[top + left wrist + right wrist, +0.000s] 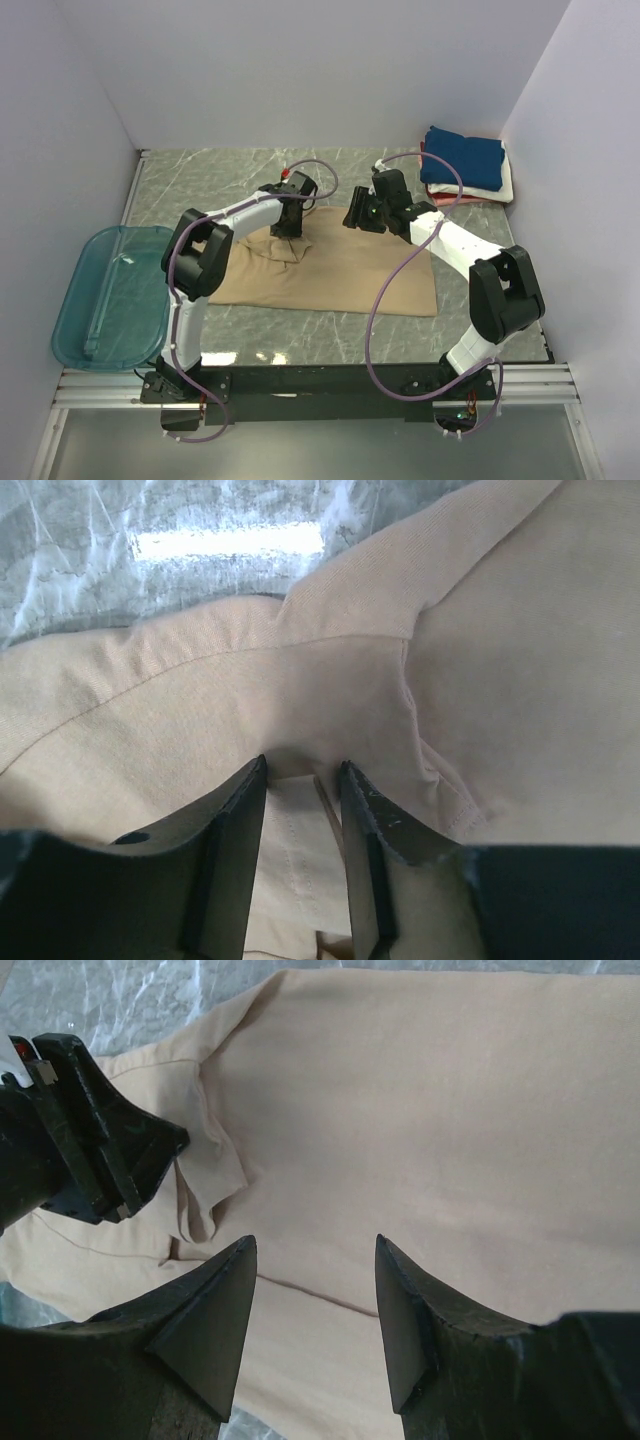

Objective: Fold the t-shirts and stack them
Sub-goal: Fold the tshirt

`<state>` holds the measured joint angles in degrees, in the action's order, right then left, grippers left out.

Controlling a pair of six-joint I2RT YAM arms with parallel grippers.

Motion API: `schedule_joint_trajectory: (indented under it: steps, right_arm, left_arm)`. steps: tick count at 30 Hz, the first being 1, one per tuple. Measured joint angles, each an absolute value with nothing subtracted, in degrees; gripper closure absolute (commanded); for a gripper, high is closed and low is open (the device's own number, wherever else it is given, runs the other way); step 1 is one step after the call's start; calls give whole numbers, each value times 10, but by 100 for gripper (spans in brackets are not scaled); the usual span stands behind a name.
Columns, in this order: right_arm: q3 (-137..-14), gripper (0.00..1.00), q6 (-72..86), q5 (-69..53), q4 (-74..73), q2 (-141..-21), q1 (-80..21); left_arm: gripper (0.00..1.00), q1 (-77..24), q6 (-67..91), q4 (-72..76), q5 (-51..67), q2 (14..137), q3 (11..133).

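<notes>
Tan t-shirt (350,275) is lying spread on the desk (200,180), both claws hanging over its far part.

Desk is carrying everything; the tan t-shirt is lying mid-desk between the two arms, mostly flat, with a rumpled fold at its far left part. Teal tub (105,290) is sitting at the left edge, just beside the t-shirt and apart from it. Folded t-shirts (465,165) are sitting stacked in the far right corner, well apart from the tan one, navy on top, white and red showing beneath. Left claw (287,228) is pointing down at the rumpled fold, jaws parted to a narrow gap, nothing clamped between them. Right claw (357,215) is hanging above the cloth just beside it, jaws standing wide and holding nothing.
</notes>
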<state>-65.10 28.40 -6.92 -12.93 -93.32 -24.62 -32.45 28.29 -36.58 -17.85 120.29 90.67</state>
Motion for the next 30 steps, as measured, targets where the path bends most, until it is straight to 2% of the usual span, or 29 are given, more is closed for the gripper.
schedule_joint_trajectory:
  steps: [12,22,26,30]
  right_arm:
    - [-651,42,284,-69,-129,-933,-246]
    - [-651,43,284,-71,-129,-933,-246]
    - [-651,42,284,-72,-129,-933,-247]
    - [-651,42,280,-81,-129,-933,-251]
  left_arm:
    - [88,-325,291,-355,-179,1193,883]
    - [88,-325,294,-354,-179,1149,864]
    - [81,-325,295,-352,-179,1130,854]
    - [81,-325,297,-349,-176,1108,831]
